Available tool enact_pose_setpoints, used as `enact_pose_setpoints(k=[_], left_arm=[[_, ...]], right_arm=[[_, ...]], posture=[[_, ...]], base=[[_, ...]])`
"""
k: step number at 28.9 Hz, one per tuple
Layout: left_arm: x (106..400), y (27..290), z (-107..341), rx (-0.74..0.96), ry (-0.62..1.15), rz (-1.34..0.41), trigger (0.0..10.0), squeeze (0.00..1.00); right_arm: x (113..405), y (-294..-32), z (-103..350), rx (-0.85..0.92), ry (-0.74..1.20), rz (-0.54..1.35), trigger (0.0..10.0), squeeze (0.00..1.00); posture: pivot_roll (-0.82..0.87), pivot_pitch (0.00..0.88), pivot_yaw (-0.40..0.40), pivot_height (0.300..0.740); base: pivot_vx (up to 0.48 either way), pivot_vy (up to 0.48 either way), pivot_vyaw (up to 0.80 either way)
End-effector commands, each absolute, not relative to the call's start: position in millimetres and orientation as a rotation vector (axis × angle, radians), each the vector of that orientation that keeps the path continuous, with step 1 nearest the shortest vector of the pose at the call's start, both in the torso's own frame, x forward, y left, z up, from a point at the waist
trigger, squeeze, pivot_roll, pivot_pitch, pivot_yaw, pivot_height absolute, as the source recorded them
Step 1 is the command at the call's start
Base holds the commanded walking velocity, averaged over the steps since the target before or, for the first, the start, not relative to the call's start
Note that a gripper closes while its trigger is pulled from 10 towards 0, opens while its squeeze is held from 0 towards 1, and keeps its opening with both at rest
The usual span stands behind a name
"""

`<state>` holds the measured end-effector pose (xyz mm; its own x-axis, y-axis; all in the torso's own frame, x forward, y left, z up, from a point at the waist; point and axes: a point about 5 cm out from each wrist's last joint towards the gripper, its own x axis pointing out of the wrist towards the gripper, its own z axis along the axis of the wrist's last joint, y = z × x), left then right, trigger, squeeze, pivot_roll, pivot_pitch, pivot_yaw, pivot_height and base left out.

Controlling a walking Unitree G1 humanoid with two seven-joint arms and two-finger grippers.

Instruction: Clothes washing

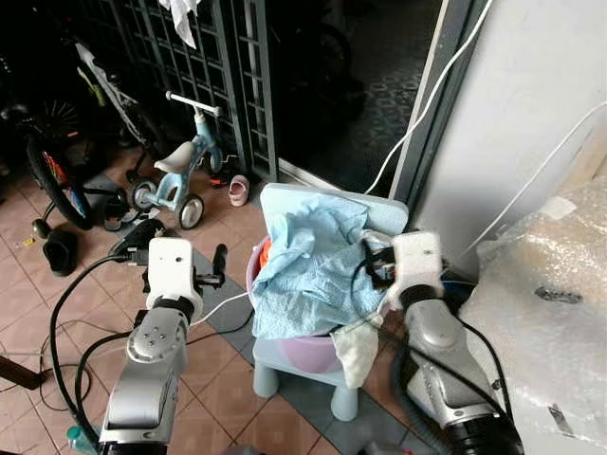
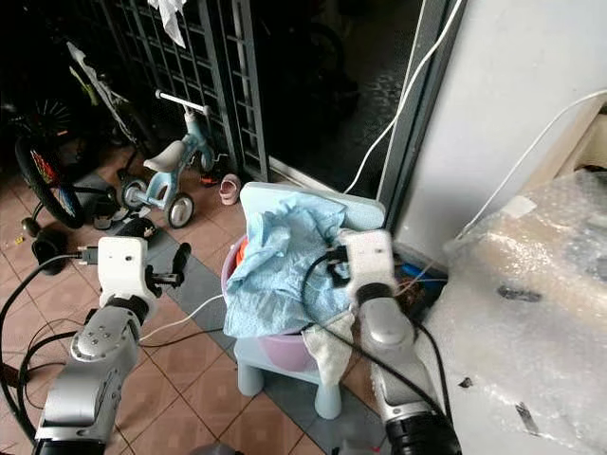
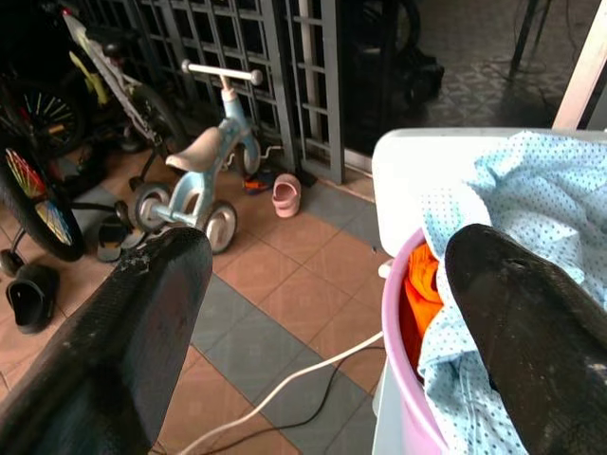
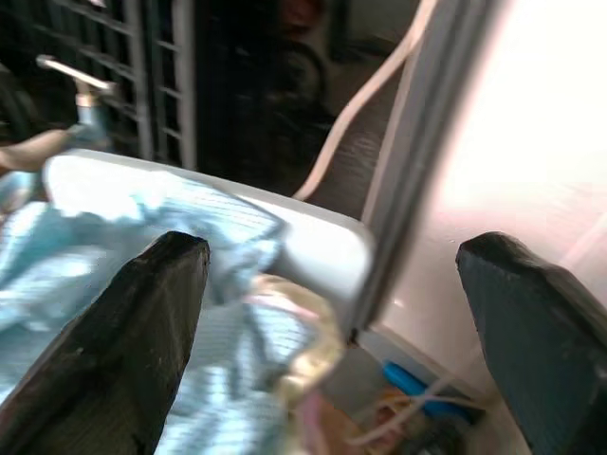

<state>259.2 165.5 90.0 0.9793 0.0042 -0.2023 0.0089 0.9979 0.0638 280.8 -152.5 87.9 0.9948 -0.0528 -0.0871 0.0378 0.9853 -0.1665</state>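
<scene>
Pale-blue dotted cloth (image 1: pixel 308 261) heaps over a pink basin (image 1: pixel 318 351) on a small light-blue plastic chair (image 1: pixel 285 365) at the centre of the left eye view. The left gripper (image 1: pixel 180 248) hovers just left of the basin, apart from the cloth; the right gripper (image 1: pixel 372 256) sits at the cloth's right edge. A child's balance bike (image 1: pixel 175 171) stands in the upper left before a dark metal gate (image 1: pixel 223 66), and bubble wrap (image 1: pixel 550 313) fills the right side.

Left wrist view: the left gripper's two black fingers (image 3: pixel 142 322) are spread wide with nothing between them; the basin rim (image 3: pixel 403 379), orange fabric (image 3: pixel 422 299) and the cloth lie at lower right, beside the right-hand finger.

Right wrist view, blurred: the right gripper's fingers (image 4: pixel 142 332) are also wide apart and hold nothing, the cloth bunched at lower left around one finger, the chair back (image 4: pixel 313 232) behind it.
</scene>
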Motion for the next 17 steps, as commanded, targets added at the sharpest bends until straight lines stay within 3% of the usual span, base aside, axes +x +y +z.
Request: enact_pose_setpoints(k=[1, 2, 6, 7, 13, 17], left_arm=[[259.4, 166.3, 89.3, 0.078, 0.196, -0.013, 10.0, 0.0], [260.5, 167.8, 90.8, 0.104, 0.164, -0.012, 10.0, 0.0], [261.2, 169.9, 89.1, 0.12, 0.155, 0.002, 10.0, 0.0], [261.4, 168.6, 90.1, 0.096, 0.15, -0.007, 10.0, 0.0], [261.8, 164.8, 94.9, 0.098, 0.118, -0.025, 10.0, 0.0], [263.9, 165.4, 91.3, 0.079, 0.147, -0.026, 10.0, 0.0]], right_arm=[[280.4, -145.8, 89.6, -0.121, 0.067, -0.02, 10.0, 0.0], [279.9, -143.1, 93.2, -0.043, 0.038, -0.035, 10.0, 0.0], [280.2, -144.6, 93.3, 0.004, 0.043, -0.058, 10.0, 0.0], [280.9, -145.6, 89.0, -0.068, 0.06, -0.024, 10.0, 0.0], [281.4, -142.3, 81.4, -0.128, 0.099, 0.024, 10.0, 0.0], [284.1, -139.1, 82.4, -0.114, 0.093, 0.042, 10.0, 0.0]], posture=[[-0.03, 0.0, 0.054, 0.74], [-0.03, 0.0, 0.049, 0.74], [-0.03, 0.0, 0.042, 0.74], [-0.03, 0.0, 0.034, 0.74], [-0.02, 0.0, 0.028, 0.74], [-0.02, 0.0, 0.028, 0.74]], base=[[0.0, 0.0, 0.0], [0.0, 0.0, 0.0], [0.0, 0.0, 0.0], [0.0, 0.0, 0.0], [0.0, 0.0, 0.0], [0.0, 0.24, 0.61]])
